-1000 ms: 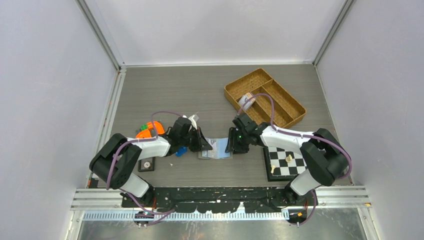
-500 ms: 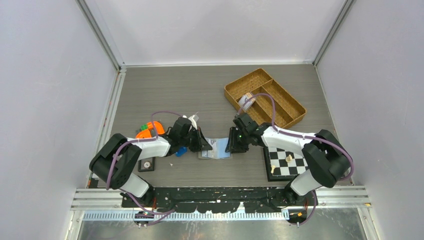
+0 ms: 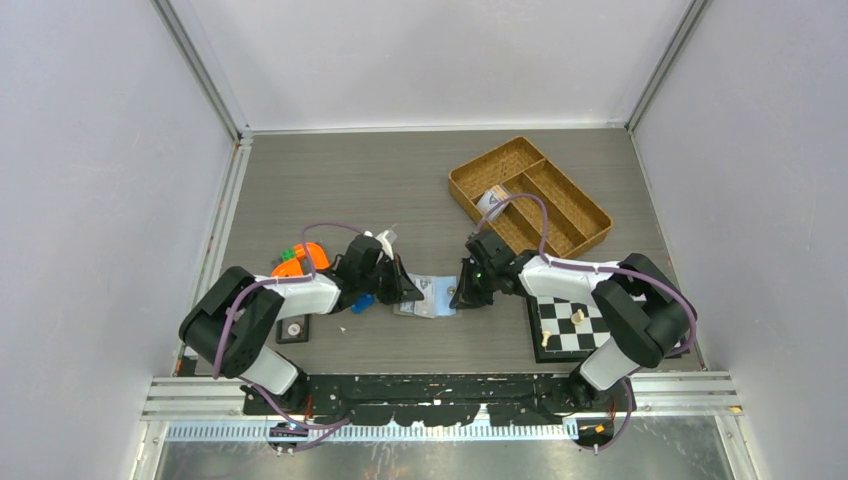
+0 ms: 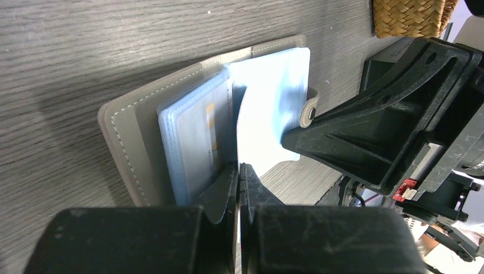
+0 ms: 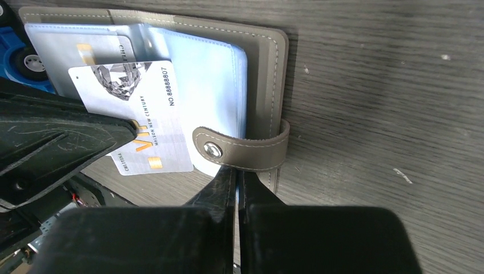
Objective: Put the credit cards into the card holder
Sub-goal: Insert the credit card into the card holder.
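Desk (image 3: 400,180) surface between the two arms carries the card holder (image 3: 428,297), lying open and flat with its light-blue sleeves up. The step in hand reads as loading one card into a sleeve. The left gripper (image 4: 238,171) reaches in from the holder's left side with its jaws pressed together, apparently on the long edge of a credit card (image 5: 142,114) printed VIP. That card lies slantwise across the open sleeves, one corner hanging past the holder's near edge, and is not yet in any pocket. A second card (image 5: 85,48) sits tucked in a sleeve on the half nearer the left gripper. The right gripper (image 5: 237,177) meets the holder from the opposite side, its jaws drawn almost together just under the snap tab (image 5: 245,149). They seem to nip the edge of the cover or the top sleeve; which of the two cannot be told. The next move probably calls for the right jaws to lift or pin that sleeve so its mouth opens. The left would then square the card to the mouth and slide it in flat, without buckling it.
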Motion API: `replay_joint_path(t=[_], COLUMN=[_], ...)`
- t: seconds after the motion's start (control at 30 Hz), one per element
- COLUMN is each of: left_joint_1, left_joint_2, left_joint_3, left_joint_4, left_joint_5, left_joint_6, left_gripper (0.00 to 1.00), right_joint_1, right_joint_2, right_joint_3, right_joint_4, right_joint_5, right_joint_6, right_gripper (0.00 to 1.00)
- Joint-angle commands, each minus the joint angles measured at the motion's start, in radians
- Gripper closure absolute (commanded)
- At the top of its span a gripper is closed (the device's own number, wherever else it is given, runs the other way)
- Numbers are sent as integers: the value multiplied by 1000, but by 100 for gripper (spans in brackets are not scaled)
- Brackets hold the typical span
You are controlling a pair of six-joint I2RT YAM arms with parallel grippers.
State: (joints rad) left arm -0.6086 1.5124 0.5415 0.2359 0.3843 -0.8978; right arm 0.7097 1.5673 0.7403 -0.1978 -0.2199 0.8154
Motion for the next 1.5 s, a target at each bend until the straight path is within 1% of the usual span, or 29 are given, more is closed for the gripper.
replay_joint_path(t=[0.0,0.27,0.33,0.57,0.77,1.03,1.47], left_joint_1=[-4,-3,-3,2,18,62,65], left_joint_2=[0,-65,-70,-18,27,61,137], left_joint_3=[-30,-40,-41,-29,-26,-43,-49], left_joint_4=[-1,-58,-60,-4,17,86,177], left_joint_5=[-28,-109,-111,-49,-39,-16,73], left_joint_6=[31,44,44,63,77,68,31], left_gripper=[100,100,100,100,100,100,100], right_joint_1=[6,5,5,6,5,5,6], right_joint_2=[29,42,43,64,67,75,96], right_joint_3=[-27,-31,-29,-21,-20,-15,-5], right_joint_4=[34,-3,-7,-12,-21,-24,-25], right_joint_5=[29,77,80,71,75,71,68], right_joint_6=[36,48,47,41,40,37,38], right_gripper=[100,100,100,99,100,100,100])
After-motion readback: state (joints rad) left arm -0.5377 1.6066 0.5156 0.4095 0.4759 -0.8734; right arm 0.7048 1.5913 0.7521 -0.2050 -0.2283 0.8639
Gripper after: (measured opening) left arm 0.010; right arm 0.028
